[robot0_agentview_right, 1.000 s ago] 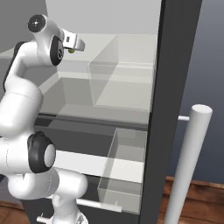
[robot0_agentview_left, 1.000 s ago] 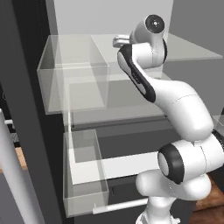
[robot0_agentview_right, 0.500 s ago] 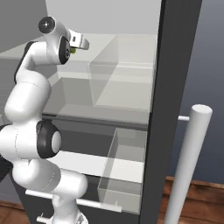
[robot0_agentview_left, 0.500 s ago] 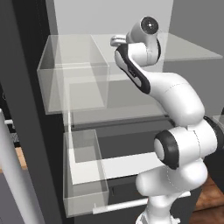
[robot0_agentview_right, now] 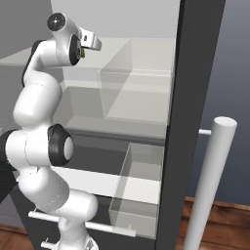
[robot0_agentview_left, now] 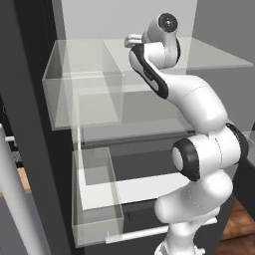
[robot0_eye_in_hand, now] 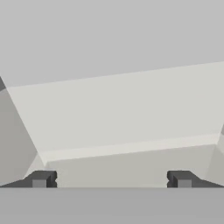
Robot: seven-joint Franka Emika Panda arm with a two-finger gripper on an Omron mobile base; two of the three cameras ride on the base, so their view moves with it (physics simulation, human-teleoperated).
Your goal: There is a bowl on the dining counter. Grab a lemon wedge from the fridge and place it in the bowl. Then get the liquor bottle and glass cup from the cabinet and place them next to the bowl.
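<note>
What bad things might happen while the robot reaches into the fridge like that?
1. The open gripper faces a bare shelf with nothing between its fingertips, so closing here would probably grab only air.
2. The arm passes close beside the clear bin on the upper shelf; a sideways swing might bump it.
3. The fridge door edge stands near the robot on its right, so turning away quickly might knock it.

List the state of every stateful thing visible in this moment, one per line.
fridge: door open, interior exposed.
end effector: open, nothing between the fingertips, raised at the upper shelf.
upper clear bin: in place on its shelf, looks empty.
lower clear bin: fixed to the inside of the open fridge door, looks empty.
</note>
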